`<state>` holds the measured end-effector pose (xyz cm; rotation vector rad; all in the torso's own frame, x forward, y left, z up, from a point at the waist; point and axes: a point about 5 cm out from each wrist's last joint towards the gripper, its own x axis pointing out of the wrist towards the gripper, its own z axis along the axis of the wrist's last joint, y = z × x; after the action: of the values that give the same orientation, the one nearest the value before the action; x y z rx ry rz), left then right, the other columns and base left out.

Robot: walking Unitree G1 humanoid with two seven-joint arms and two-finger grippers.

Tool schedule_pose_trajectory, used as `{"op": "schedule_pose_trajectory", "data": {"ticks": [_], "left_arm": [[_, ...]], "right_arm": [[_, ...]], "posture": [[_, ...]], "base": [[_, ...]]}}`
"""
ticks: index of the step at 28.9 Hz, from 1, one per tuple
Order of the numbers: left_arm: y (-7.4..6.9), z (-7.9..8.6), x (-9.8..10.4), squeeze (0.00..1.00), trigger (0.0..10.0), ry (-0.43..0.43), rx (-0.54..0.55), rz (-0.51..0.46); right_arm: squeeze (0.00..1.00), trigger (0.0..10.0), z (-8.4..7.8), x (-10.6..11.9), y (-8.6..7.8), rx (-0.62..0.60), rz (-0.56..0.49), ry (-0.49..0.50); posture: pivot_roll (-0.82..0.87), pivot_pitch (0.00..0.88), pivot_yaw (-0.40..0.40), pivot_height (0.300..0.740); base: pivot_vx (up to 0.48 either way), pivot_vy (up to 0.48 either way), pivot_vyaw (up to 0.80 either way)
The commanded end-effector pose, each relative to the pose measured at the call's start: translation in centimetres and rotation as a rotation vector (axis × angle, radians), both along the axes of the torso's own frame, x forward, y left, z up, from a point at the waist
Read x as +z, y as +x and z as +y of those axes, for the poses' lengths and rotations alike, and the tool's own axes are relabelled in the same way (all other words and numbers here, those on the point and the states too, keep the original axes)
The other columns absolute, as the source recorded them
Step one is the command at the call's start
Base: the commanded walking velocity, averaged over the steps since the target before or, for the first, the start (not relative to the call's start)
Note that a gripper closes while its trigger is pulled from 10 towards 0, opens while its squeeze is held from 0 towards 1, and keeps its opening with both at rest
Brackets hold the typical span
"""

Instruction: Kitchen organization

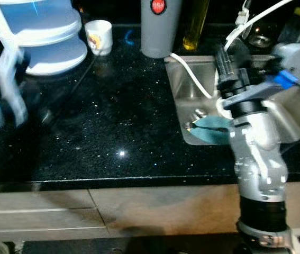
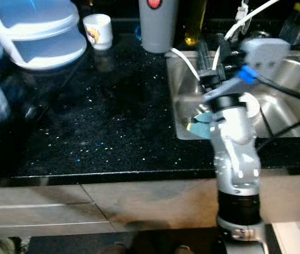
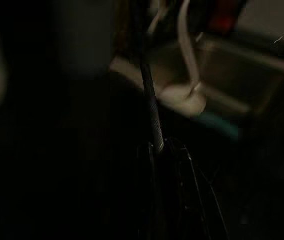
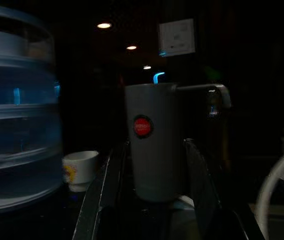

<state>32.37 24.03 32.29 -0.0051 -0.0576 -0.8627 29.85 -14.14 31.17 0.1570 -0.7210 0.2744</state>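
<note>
The right hand (image 1: 223, 55) is raised over the near left corner of the steel sink (image 1: 192, 114), its 2 black fingers (image 4: 106, 185) standing apart with nothing between them, aimed at the grey tumbler (image 4: 153, 142) with a red dot on the black speckled surface (image 1: 112, 116). A small white cup (image 1: 99, 36) stands just left of the tumbler, beside a stacked blue-and-white container (image 1: 49, 37) cut off by the frame. Something teal (image 1: 210, 129), perhaps a cloth, lies in the sink, half hidden by the arm. The left hand (image 1: 4, 100) is a blur at the left edge; I cannot tell its state.
</note>
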Motion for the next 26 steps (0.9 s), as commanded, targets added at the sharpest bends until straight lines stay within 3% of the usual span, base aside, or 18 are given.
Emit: {"op": "schedule_pose_trajectory", "data": {"ticks": [1, 9, 12, 14, 16, 18, 21, 26], "left_arm": [[-0.5, -1.8, 1.1, 0.00, 10.0, -0.072, -0.041, -0.052], [-0.7, -5.2, 3.2, 0.00, 10.0, -0.171, -0.108, -0.145], [-0.9, -8.2, 2.2, 0.00, 10.0, -0.093, -0.153, -0.167], [-1.0, -9.4, 1.8, 0.00, 10.0, -0.071, -0.189, -0.169], [-1.1, -9.6, 1.7, 0.00, 10.0, -0.074, -0.202, -0.166], [-2.3, -12.0, 1.2, 0.00, 10.0, -0.031, -0.335, -0.172], [-3.0, -13.4, 0.8, 0.00, 10.0, -0.003, -0.397, -0.189], [-4.5, -15.7, 1.0, 0.00, 10.0, -0.042, -0.527, -0.212]], "right_arm": [[0.00, 10.0, -0.4, 0.1, -0.1, 0.054, 0.017, 0.074], [0.00, 10.0, -0.2, 0.2, -0.5, 0.204, 0.031, 0.193], [0.00, 10.0, 0.4, 0.8, -1.2, 0.390, 0.024, 0.307], [0.00, 10.0, 1.0, 1.2, -2.0, 0.502, 0.005, 0.302], [0.00, 10.0, 1.1, 1.3, -2.3, 0.537, -0.001, 0.290], [0.00, 10.0, 1.8, 1.3, -2.7, 0.649, 0.012, 0.293], [0.00, 10.0, 1.7, 1.2, -3.1, 0.716, 0.022, 0.330], [0.00, 10.0, 1.4, 0.7, -3.3, 0.809, 0.064, 0.357]], "posture": [[0.19, 0.128, 0.006, 0.740], [0.18, 0.110, 0.010, 0.740], [0.17, 0.106, 0.013, 0.740], [0.16, 0.103, 0.013, 0.740], [0.16, 0.103, 0.013, 0.740], [0.15, 0.100, 0.008, 0.740], [0.15, 0.099, 0.007, 0.740], [0.15, 0.093, -0.001, 0.740]], "base": [[0.000, 0.000, 0.00], [0.000, 0.000, 0.00], [0.000, 0.000, 0.00], [0.000, 0.000, 0.00], [0.000, 0.000, 0.00], [0.000, 0.000, 0.00], [0.000, 0.000, 0.00], [0.000, 0.000, 0.00]]}}
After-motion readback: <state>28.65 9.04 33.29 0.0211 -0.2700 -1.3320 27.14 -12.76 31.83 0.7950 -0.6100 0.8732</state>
